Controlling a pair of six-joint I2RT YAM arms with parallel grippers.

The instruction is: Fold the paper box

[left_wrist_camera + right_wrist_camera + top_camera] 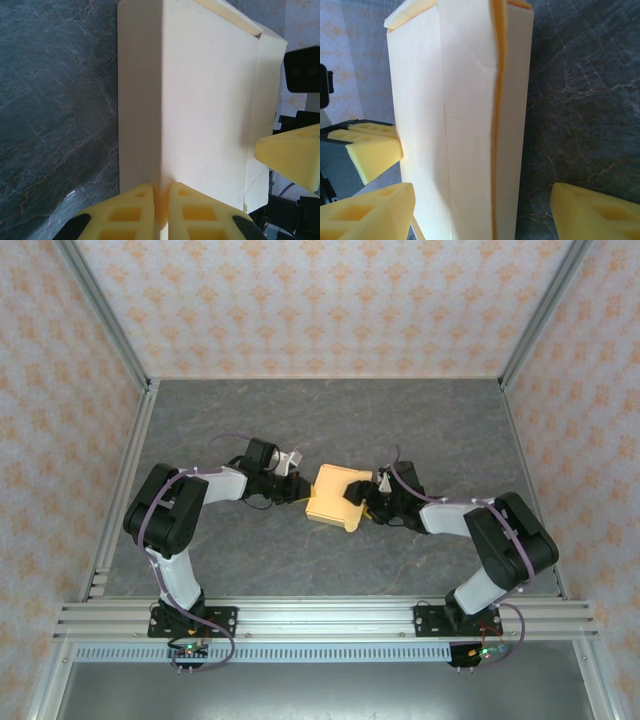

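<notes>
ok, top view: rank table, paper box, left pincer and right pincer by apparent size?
1. table, by far the largest
2. paper box
3. left pincer and right pincer: both smaller than the box, look about alike, so no ranking between them

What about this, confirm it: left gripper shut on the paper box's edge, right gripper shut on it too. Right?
No. The left gripper is shut on the edge of the paper box, but the right gripper stands open around it, as the right wrist view shows.
</notes>
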